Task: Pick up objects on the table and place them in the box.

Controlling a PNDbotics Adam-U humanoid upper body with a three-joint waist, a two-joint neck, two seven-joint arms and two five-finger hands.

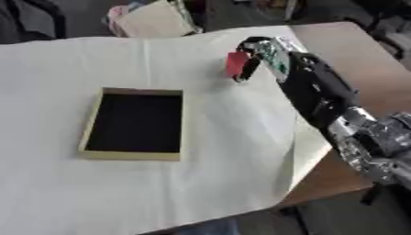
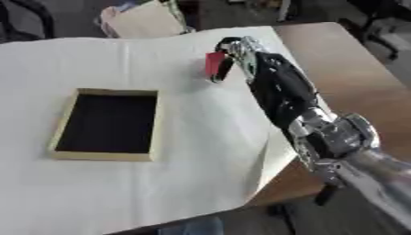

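The right hand has its open fingers around a red object, well beyond the box, toward its right.

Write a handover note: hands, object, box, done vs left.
Right hand: reaching over the far side of the table, fingers open round a small red object.
Left hand: not in view.
Box: left of the hand on the white sheet, dark interior, nothing visible inside.
Done: the hand is at the red object; whether it is clear of the sheet I can't tell.
Left: grip it, carry it left to the box and release it inside.
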